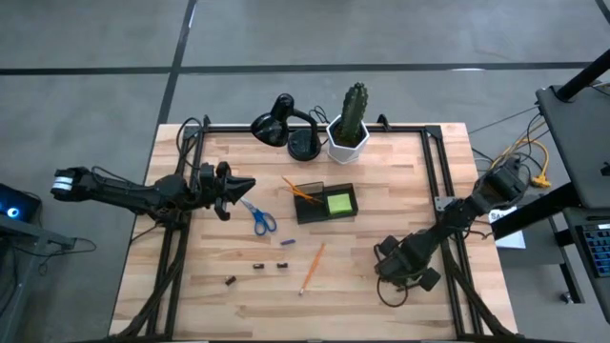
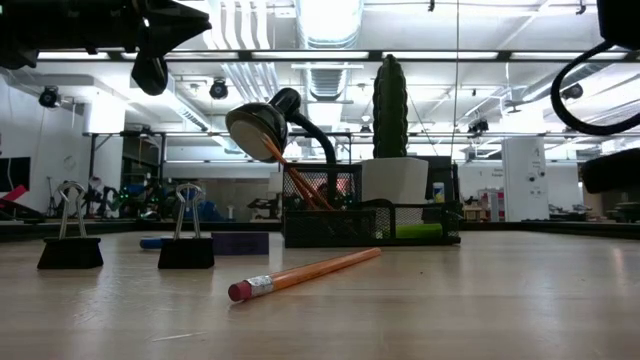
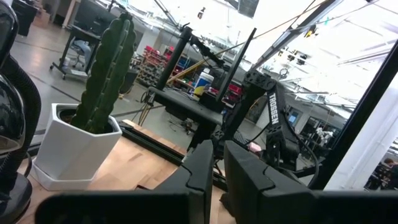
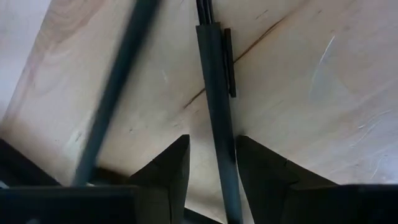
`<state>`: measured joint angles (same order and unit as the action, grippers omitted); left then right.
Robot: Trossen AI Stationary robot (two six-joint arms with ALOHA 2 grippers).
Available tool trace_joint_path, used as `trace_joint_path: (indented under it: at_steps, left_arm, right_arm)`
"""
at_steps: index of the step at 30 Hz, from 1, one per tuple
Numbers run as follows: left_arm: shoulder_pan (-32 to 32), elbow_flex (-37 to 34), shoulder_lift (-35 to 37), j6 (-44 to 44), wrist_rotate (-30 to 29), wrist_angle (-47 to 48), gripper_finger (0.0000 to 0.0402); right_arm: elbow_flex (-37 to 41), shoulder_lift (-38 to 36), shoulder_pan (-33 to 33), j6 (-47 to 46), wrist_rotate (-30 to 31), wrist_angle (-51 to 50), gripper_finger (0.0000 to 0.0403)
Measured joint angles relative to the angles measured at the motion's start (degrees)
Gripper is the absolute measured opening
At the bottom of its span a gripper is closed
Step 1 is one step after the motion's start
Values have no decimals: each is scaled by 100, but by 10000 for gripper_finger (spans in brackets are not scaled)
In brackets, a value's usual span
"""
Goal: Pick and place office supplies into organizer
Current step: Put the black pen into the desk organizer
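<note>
The dark organizer (image 1: 324, 204) stands mid-table with a lime-green sticky pad (image 1: 339, 202) and two orange pencils (image 1: 302, 190) in it. Blue-handled scissors (image 1: 259, 218) lie flat to its left. A third orange pencil (image 1: 313, 268) and small dark clips (image 1: 258, 266) lie nearer the front. My left gripper (image 1: 234, 186) hovers shut, left of the scissors. My right gripper (image 1: 398, 274) points down at the table's front right. Its fingers are apart, and a thin black stick (image 4: 214, 93) with a clip on its side runs between them. My right gripper comes from above with the black stick (image 4: 222, 163) running lengthwise between its two fingers. The stick lies close to one finger (image 4: 261, 171) and leaves a gap to the other. Whether either finger touches it, I cannot tell.
A black desk lamp (image 1: 284, 124) and a cactus in a white pot (image 1: 349, 133) stand at the far edge behind the organizer. Black frame rails (image 1: 438, 181) run along the table's sides. Cables lie by the right arm. Bare wood shows at the front centre.
</note>
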<state>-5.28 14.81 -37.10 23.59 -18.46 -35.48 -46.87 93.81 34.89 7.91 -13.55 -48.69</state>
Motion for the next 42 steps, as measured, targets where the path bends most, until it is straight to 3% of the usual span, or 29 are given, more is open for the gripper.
trace_joint_path:
  at_steps: [15, 25, 37, 42]
  left_arm:
    - [2, 0, 0, 0, 0, 2, 24]
    - [1, 0, 0, 0, 0, 2, 24]
    - [1, 0, 0, 0, 0, 1, 24]
    - [0, 0, 0, 0, 0, 0, 24]
  right_arm:
    - [107, -23, -8, 128, 79, 305, 99]
    - [181, -18, -8, 580, 212, 399, 21]
    - [13, -93, -26, 707, 331, 606, 20]
    - [-106, -242, -217, 342, 386, 628, 19]
